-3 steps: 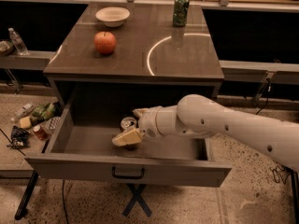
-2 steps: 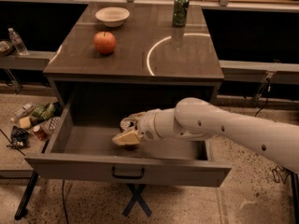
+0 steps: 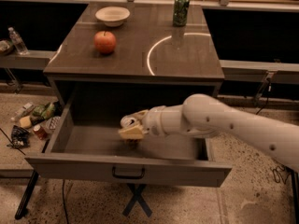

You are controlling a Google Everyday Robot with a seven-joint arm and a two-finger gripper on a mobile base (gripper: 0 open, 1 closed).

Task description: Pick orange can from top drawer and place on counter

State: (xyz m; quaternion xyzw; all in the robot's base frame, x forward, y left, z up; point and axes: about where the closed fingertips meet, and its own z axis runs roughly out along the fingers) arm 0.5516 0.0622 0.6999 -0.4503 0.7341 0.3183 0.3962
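- The orange can [image 3: 127, 121] is inside the open top drawer [image 3: 187, 169], a little left of the drawer's middle. Its silver top faces up, and most of its body is hidden.
- The gripper [image 3: 129, 124] is also inside the drawer, at the can. One cream finger lies above the can's top and one below it, and the jaws are closed on the can.
- A dark patch lies on the drawer floor just beneath the gripper. I cannot tell whether it is shadow or part of the can.
- The white arm [image 3: 219, 122] reaches into the drawer from its right side, crossing over the right wall.
- The drawer is pulled well out, and a small black handle [image 3: 127, 173] sits at the centre of its flat front panel.
- The counter [image 3: 135, 36] lies directly above the drawer, and a bright ring reflection [image 3: 150, 55] shows over the drawer's right half.
- On the counter, a red apple [image 3: 105, 42] stands above the drawer's left half. A pale bowl [image 3: 112, 16] sits farther back on the same side.
- A green can [image 3: 181, 9] stands upright at the back of the counter, above the drawer's right half.
- Loose packets and wrappers [image 3: 35, 120] lie on the floor just left of the drawer.
- A clear water bottle [image 3: 17, 40] stands on a ledge up and to the left of the drawer.
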